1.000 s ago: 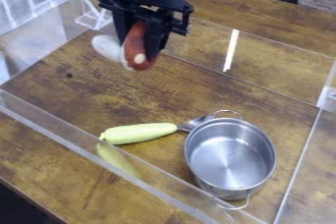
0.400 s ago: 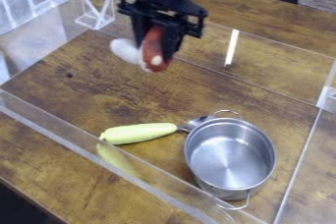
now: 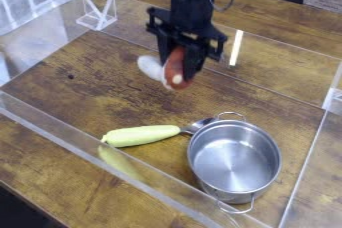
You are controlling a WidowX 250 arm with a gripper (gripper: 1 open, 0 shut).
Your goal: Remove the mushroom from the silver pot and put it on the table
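Observation:
The mushroom [image 3: 171,69], with its reddish-brown cap pointing down and its white stem sticking out to the left, hangs in my gripper [image 3: 178,72], which is shut on it just above the table [image 3: 80,92]. The gripper points straight down over the middle of the tabletop. At the front right stands the silver pot [image 3: 235,162], with nothing inside it, well below and right of the gripper.
A yellow-green oblong vegetable [image 3: 140,134] lies on the wood just left of the pot. Clear acrylic walls [image 3: 147,177] run along the front and the sides. A small clear stand [image 3: 94,12] sits at the back left.
The gripper has carried the mushroom to the right and downward, closer to the tabletop, and rolled slightly. Pot and vegetable have not moved.

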